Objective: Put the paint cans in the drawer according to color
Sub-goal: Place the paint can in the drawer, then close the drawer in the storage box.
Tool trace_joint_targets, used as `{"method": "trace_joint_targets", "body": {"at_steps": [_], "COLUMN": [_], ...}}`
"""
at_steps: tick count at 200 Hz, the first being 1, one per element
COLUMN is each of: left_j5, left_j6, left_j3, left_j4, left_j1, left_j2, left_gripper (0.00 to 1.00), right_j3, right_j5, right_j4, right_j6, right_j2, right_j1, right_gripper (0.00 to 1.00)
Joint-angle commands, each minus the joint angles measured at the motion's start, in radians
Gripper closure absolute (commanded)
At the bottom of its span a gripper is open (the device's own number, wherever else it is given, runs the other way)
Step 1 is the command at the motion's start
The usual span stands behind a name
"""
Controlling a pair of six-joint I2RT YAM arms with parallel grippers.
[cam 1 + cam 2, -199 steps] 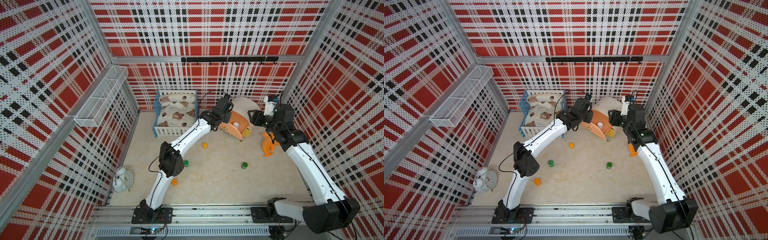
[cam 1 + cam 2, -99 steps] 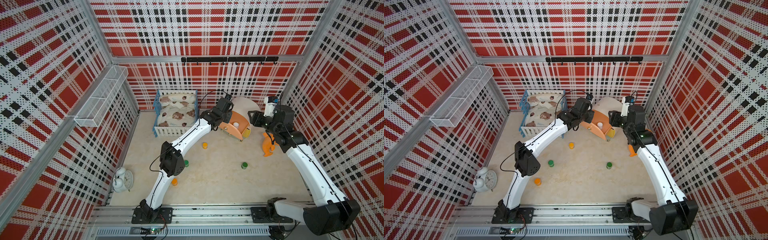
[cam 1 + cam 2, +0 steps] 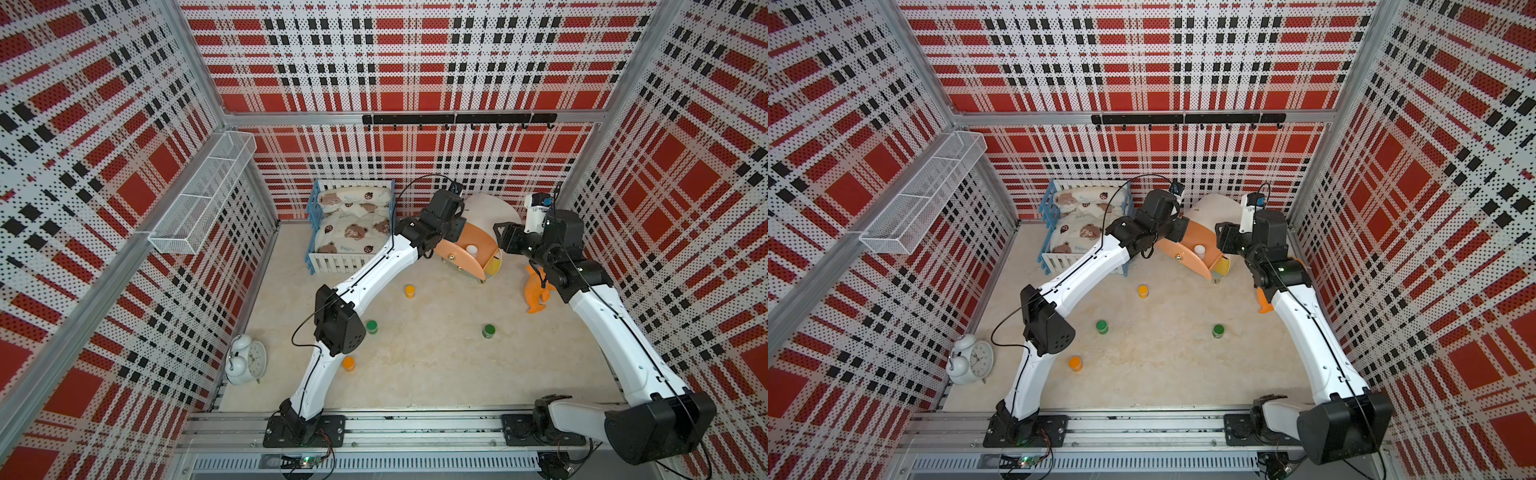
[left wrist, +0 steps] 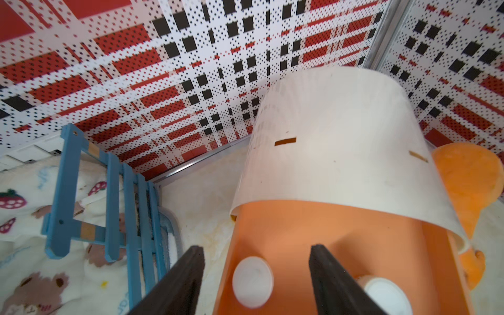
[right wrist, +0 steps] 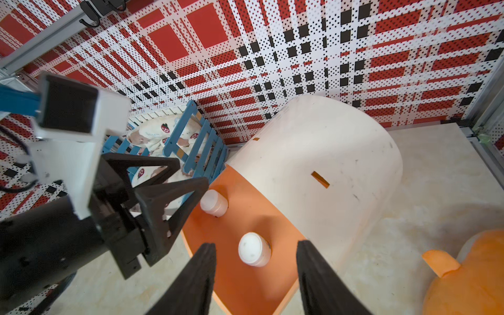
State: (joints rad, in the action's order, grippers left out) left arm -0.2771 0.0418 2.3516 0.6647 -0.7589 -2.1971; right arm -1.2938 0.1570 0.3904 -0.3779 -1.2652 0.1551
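The left claw (image 4: 257,247) stands parted beside a white pot (image 4: 252,282) in the orange drawer (image 4: 341,245); the right claw (image 5: 255,244) is parted and empty (very near). A careless lift could topple the pot.

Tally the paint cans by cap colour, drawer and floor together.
White paint cans: 2, in the orange drawer
Orange paint cans: 2, on the floor
Green paint cans: 2, on the floor
Total: 6
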Motion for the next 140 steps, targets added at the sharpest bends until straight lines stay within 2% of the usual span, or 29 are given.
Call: {"method": "trace_joint_targets", "body": {"at_steps": [1,28,54,107,140], "left_j5": [-0.028,-0.025,0.034,0.24,0.383], "left_j6": [0.014,0.047,0.106,0.246,0.389], "left_j3": [-0.072,-0.246,-0.457,-0.89,-1.129], "left_j4": [-0.018,-0.083,-0.187,-0.493,-0.694], "left_j1": [-0.033,-0.055,-0.059,-0.021,0.057], "left_j2": [0.121,0.231,0.349,0.571,0.668], "left_gripper": [0.34,0.34,0.34,0.34,0.44], "right_j3": [-0.064,-0.162,-0.25,-0.453,-0.646], "right_j5": [0.042,0.058,0.09,0.135,0.159], "right_j4": [-0.017,-0.001,0.011,0.031,0.11], "right_j6": [0.005,0.029,0.03,0.023,0.043], "right_j2": [-0.04,-0.111,-0.195,-0.367,-0.504], "right_j1": [-0.034,-0.048,-0.076,-0.117,-0.133], "right_gripper": [0.41,0.38,0.36,0.38,0.39]}}
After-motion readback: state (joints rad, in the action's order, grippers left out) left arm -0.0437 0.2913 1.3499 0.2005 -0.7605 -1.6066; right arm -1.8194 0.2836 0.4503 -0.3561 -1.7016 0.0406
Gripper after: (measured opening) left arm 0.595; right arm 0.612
